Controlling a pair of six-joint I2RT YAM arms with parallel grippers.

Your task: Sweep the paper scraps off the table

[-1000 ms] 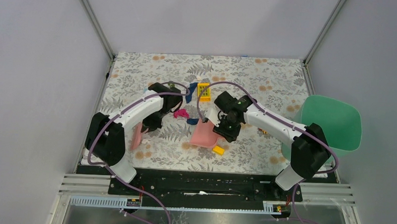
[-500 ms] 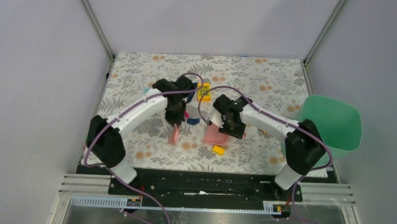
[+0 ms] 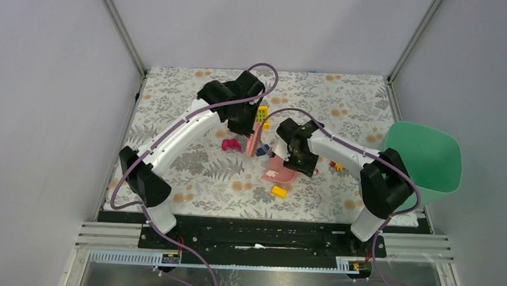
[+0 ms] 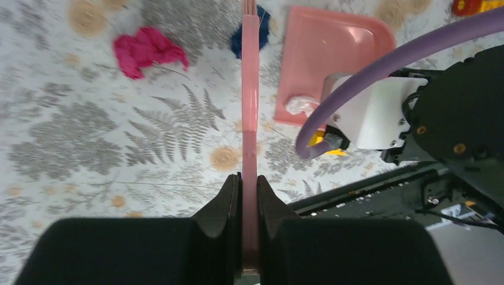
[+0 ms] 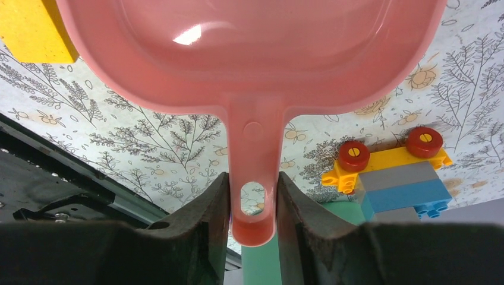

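Fern-printed table (image 3: 173,178) lies between plain grey walls, with both arm bases at its near edge. Nearest the bases, a yellow block (image 3: 278,191) sits just in front of the pink dustpan (image 3: 280,176). 1 white scrap (image 4: 300,105) lies inside the pan, close to its open edge. The right gripper (image 5: 252,199) pinches the pan's handle between its 2 fingers. Just right of it stands a toy car (image 5: 389,169) built of blocks, with red wheels. A green tray (image 3: 429,155) sits at the table's right edge.

Farther in, the pink brush (image 4: 250,89) hangs edge-on. Its thin handle is clamped in the left gripper (image 4: 249,193), whose jaws are pressed tight against it. The brush tip is beside the blue scrap (image 4: 261,32), which lies on the table between brush and pan. The magenta scrap (image 4: 145,50) lies on the table left of the brush, apart from it. Beyond, a far block (image 3: 263,113), also yellow, shows beside the left arm.
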